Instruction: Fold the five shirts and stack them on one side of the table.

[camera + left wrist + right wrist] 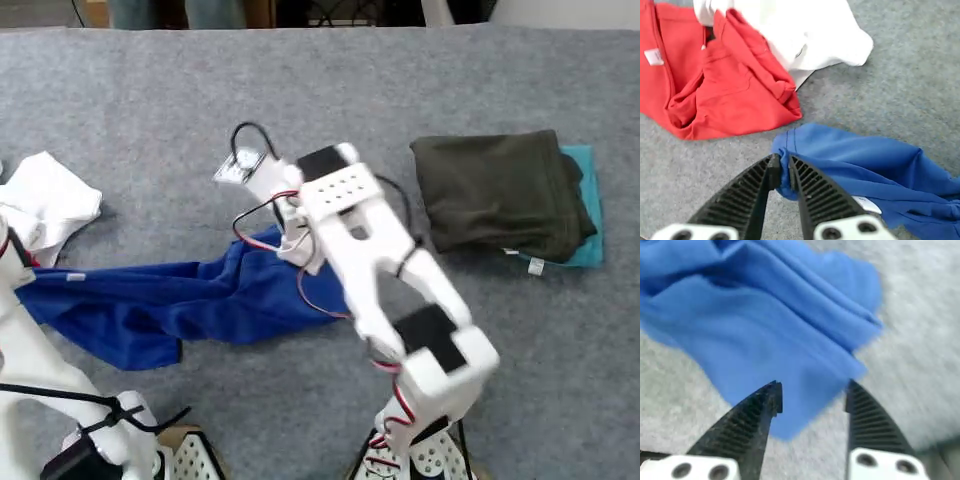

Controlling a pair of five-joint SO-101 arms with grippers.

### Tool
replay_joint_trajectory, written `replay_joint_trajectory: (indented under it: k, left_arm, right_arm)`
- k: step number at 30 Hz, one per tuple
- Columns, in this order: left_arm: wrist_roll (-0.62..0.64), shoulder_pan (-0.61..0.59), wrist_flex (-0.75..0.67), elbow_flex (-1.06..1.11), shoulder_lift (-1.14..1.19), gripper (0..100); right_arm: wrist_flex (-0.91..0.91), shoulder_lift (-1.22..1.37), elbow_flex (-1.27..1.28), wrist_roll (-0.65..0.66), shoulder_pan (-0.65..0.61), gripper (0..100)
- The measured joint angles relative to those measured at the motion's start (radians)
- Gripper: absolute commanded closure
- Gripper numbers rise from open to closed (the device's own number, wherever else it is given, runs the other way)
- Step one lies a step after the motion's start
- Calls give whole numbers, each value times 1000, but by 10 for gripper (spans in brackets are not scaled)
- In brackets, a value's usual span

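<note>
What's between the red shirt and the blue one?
Only bare grey cloth separates the red shirt from the blue shirt, per the left wrist view.

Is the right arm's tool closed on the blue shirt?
No, the right tool is open, with its two fingers spread apart over an edge of the blue shirt.
</note>
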Motion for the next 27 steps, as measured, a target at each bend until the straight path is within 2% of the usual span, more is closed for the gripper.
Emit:
replay_joint_trajectory:
  k: [5,11,16,21,27]
  left_arm:
    - [-3,-21,-28,94,-2,971]
    - [-3,-21,-28,100,-3,971]
    - [-3,-21,-28,100,-3,971]
    - [-3,-21,-28,100,-3,971]
    - [-46,-21,-26,104,-3,971]
  right_arm:
    - [3,152,-6,-21,2,988]
    - [86,157,-20,-41,31,984]
    - [161,49,51,-34,46,984]
    - [189,-173,281,81,75,983]
    - [247,-516,571,367,155,953]
